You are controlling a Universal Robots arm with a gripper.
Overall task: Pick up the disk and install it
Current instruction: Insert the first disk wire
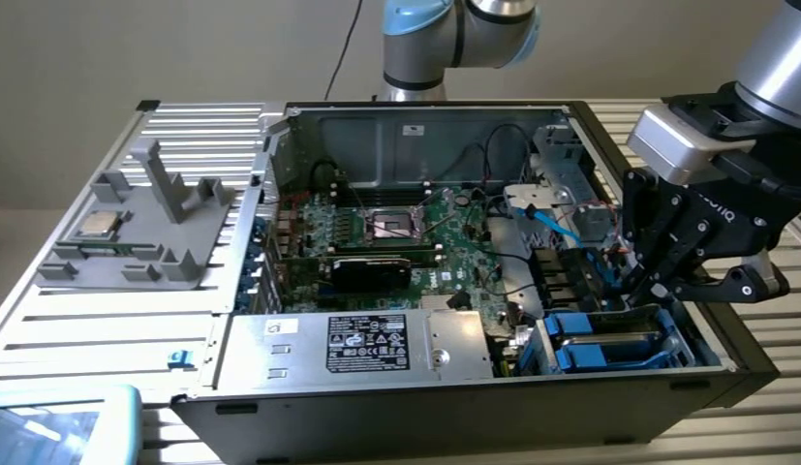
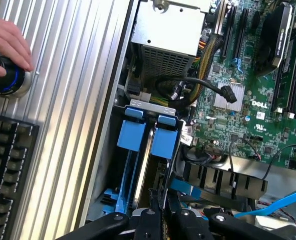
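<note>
surface: ribbed metal table point(image 1: 103, 329) | on it: computer case point(image 1: 439, 418); grey fixture point(image 1: 161, 179); keyboard point(image 2: 7, 170)

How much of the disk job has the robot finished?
Most of it, it seems. Done: the disk, in its blue frame, already stands in the drive bay of the open computer, beside another blue carrier. In hand: the gripper is shut just over it, down inside the case. Left: letting go. I cannot tell whether the disk is pushed fully home.

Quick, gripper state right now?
Gripper: closed, low at the drive bay; whether it grips anything cannot be told.
</note>
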